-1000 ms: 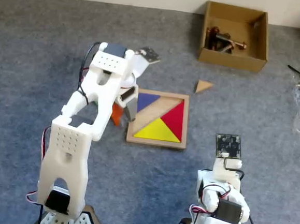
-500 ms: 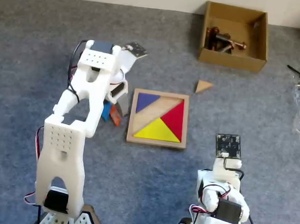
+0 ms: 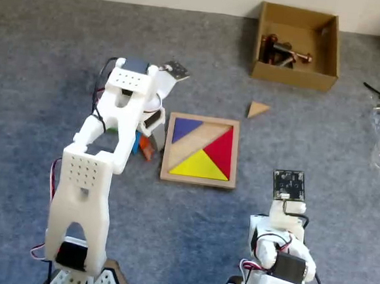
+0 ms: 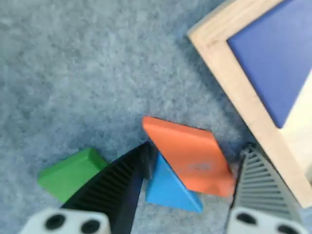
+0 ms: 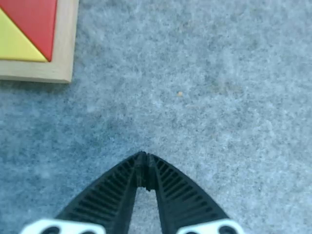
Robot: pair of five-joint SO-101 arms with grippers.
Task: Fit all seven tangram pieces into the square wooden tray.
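left claw [image 4: 197,148] nearer tray [image 3: 198,180], straddling orange piece [image 4: 185,155]

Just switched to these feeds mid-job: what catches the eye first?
The left arm's open tool straddles an orange piece on the carpet just beside the wooden tray, with a small blue triangle and a green piece close by. The tray holds a blue piece, a red piece and a yellow piece; a plain wooden triangle lies apart, toward the cardboard box.

Closed right pincer [image 5: 145,171] over carpet [image 5: 204,87], tray [image 5: 63,53] corner nearby
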